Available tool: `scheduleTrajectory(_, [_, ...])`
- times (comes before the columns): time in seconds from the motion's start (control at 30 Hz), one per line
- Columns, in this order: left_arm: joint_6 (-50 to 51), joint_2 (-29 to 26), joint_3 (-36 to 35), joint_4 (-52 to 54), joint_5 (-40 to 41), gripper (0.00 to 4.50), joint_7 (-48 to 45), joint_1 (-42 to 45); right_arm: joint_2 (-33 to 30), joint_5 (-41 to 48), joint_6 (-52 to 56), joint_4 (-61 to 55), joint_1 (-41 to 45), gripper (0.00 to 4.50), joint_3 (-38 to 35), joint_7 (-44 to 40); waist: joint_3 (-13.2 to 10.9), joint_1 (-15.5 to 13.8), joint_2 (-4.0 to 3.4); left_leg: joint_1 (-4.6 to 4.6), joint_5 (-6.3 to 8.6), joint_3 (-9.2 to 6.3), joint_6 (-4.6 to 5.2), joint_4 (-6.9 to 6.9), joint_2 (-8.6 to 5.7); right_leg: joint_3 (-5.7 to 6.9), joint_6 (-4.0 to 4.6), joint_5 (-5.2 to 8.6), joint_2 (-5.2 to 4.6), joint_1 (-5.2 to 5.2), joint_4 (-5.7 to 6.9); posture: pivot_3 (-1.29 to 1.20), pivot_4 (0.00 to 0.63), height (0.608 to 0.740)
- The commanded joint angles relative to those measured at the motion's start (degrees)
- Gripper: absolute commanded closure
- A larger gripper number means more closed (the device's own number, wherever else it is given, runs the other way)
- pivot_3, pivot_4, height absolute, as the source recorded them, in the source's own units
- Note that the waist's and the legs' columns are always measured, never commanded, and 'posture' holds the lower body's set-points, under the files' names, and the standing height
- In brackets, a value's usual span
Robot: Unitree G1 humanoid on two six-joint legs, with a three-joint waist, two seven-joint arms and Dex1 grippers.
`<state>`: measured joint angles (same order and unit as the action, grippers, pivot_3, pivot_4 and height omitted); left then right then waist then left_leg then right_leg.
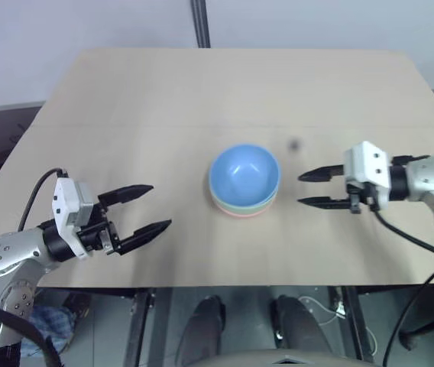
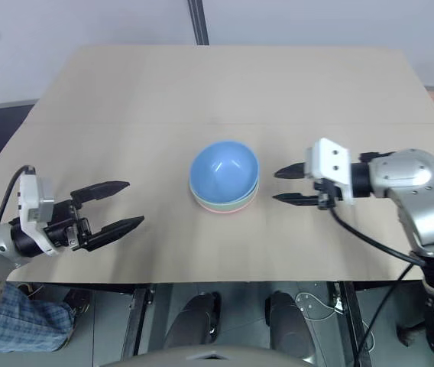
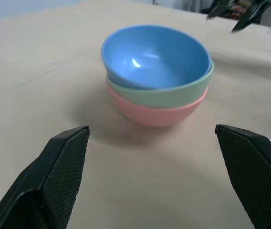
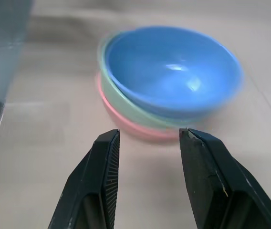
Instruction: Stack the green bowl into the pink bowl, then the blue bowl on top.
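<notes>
Left eye view: stack looks done. Blue bowl (image 1: 244,174) is nested in the green bowl (image 3: 183,93), which sits in the pink bowl (image 3: 154,110), mid-table (image 1: 225,92), so order matches the task. Blue sits slightly tilted in green, not fully seated by the look of it. Right gripper (image 1: 313,189) is just beside the stack, fingers parted, holding nothing. Left gripper (image 1: 142,208) is well apart on the other side, spread wide and empty, so both stand clear of the stack.
</notes>
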<state>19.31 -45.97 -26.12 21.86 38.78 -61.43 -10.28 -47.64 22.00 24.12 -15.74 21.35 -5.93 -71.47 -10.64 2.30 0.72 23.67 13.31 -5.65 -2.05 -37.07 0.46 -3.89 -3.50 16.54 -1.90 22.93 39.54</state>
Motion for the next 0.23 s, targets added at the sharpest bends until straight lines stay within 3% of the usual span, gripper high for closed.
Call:
scheduleTrajectory(0.03, [-1.28, -0.69, -1.52, 0.81, -0.88, 0.0, 0.09, -0.13, -0.54, 3.66, -5.61, 3.83, -2.26, 2.43, -6.27, -2.17, 0.0, 0.0, 0.0, 0.0, 0.0, 0.0, 0.0, -0.02, 0.0, 0.0, 0.0, 0.0, 0.01, 0.0, 0.01, 0.0, 0.15, 0.74])
scheduleTrajectory(0.23, [-1.45, -0.47, -2.03, 0.69, -1.52, 0.0, 0.1, -0.74, -0.98, 4.86, -11.77, 10.86, -7.77, 2.43, -9.81, -5.04, 0.0, 0.1, -0.01, -0.08, 0.0, 0.01, 0.0, -0.03, 0.03, -0.02, 0.0, 0.0, 0.04, -0.07, 0.05, 0.0, 0.15, 0.74])
